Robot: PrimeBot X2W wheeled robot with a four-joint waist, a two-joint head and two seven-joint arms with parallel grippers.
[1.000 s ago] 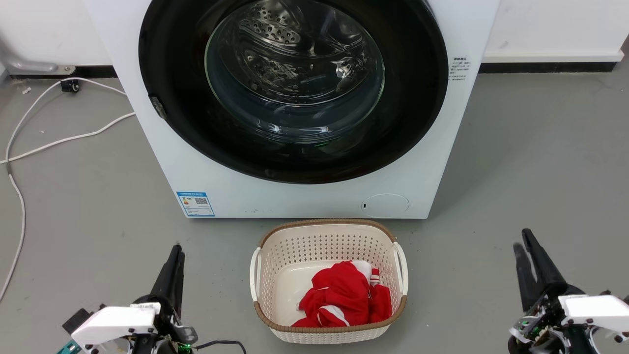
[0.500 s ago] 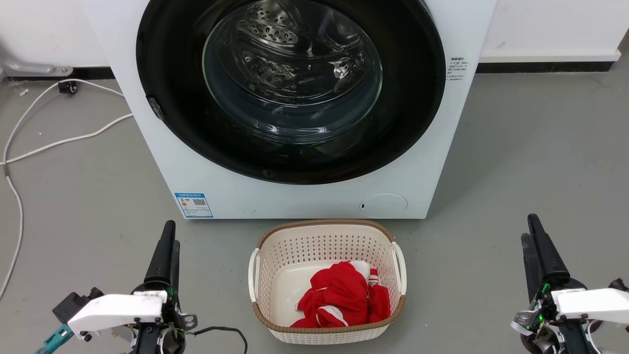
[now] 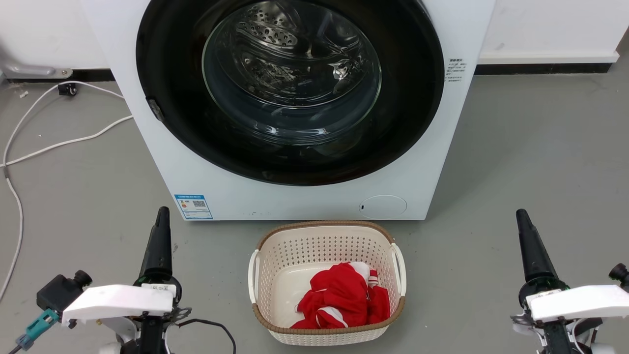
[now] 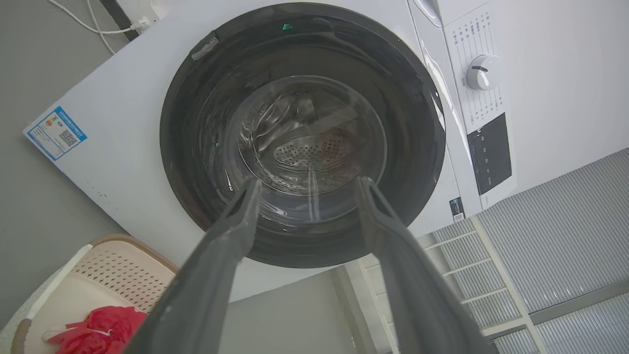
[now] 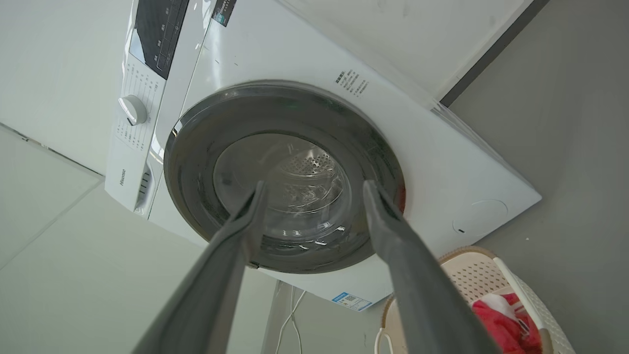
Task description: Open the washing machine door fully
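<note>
Head view: we face the washing machine door [image 3: 291, 88], shut flush on the washing machine [image 3: 304, 201]; heavy, stiff and slick, it looks best hooked at the catch [image 3: 156, 109] on its left rim, with left tool [image 4: 309, 184] and right tool [image 5: 314, 186] both spread wide, empty.

Washer door [image 3: 290, 88] closed; basket [image 3: 324, 246] w/ red cloth [image 3: 344, 300] in front.

Left fingers [image 3: 159, 243], right fingers [image 3: 529, 246] — raised, edge-on
</note>
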